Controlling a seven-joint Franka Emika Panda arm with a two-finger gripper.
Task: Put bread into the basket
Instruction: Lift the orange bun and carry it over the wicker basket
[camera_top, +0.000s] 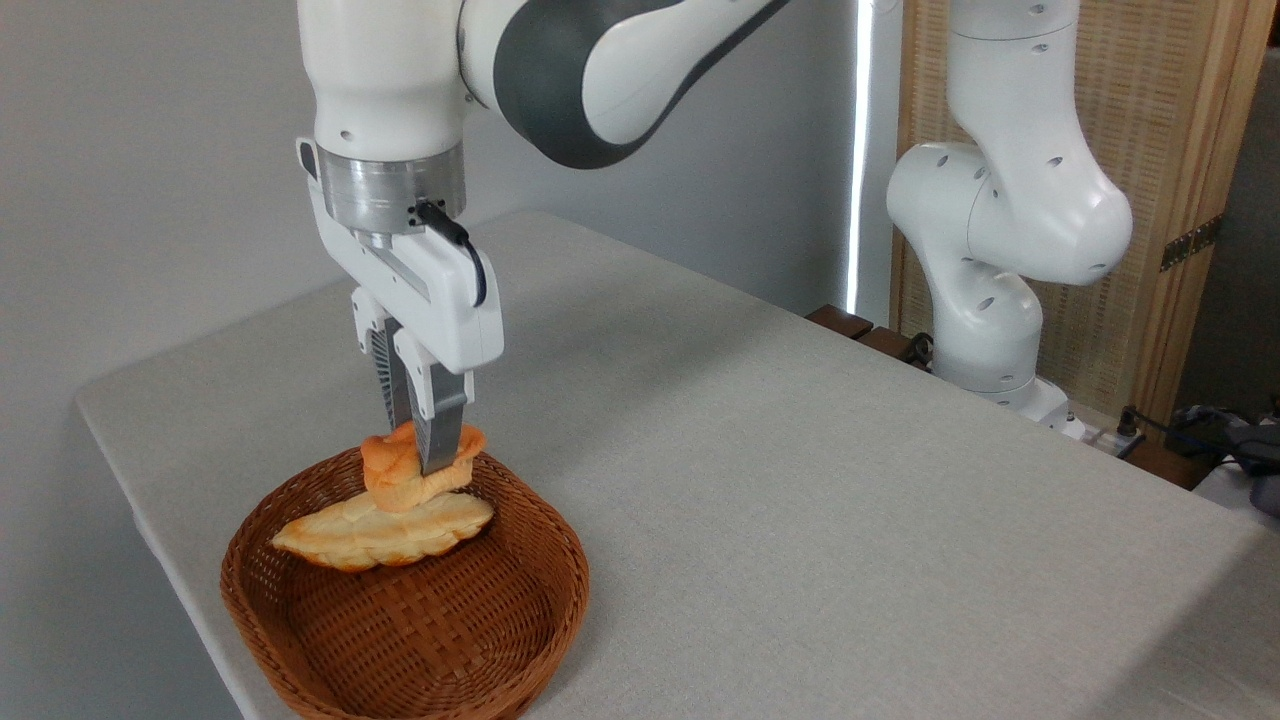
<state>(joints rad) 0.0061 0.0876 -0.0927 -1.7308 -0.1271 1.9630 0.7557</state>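
Two breads were in view when we looked, both over the basket (300, 640), which sat at the left front corner of the worktop (800, 480). We saw the loaf (385, 532), long, pale and braided, lying inside the basket across its far half. Just above it hung the bun (395, 468), orange-golden and lobed, and it seemed to touch the loaf's top, though we could not tell for sure. The fingers (420, 450) pointed straight down and were clamped on the bun, one ribbed finger in front of it and the other behind. We noted that the near half of the basket held nothing but its woven floor. Above the fingers rose the white hand, a metal collar and the arm (560, 70), which bent away to the right. Farther right, past the worktop's far edge, we saw the arm's white base (1000, 260) standing before a wooden screen (1180, 150), with cables low at the right border.
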